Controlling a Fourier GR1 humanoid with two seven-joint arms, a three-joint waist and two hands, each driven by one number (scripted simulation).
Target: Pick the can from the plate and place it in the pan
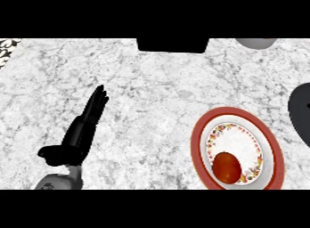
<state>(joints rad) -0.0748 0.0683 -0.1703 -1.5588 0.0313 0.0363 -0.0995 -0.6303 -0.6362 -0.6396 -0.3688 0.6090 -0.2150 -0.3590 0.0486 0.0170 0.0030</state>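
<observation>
Red-orange and rounded, a fruit or vegetable sits low on the red-rimmed plate (pixel 199 142) at lower right of the head view, untouched, with the red can at the dark pan (pixel 303 120) just beside it at the right edge. The left hand (pixel 85 124), at lower left, is released with fingers straight, well apart from the can; a bit of the right hand's fingers shows at the right edge, at the can. Judgement: the can has been picked and brought to the pan, and the next move calls for the right hand to leave the can in the pan and draw away.

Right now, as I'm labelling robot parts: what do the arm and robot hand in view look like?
Besides a bit of the right hand's fingers at the right edge, only the left robot hand shows: all black, with slim fingers and a short thumb, on a rounded grey forearm. No cables show.
</observation>
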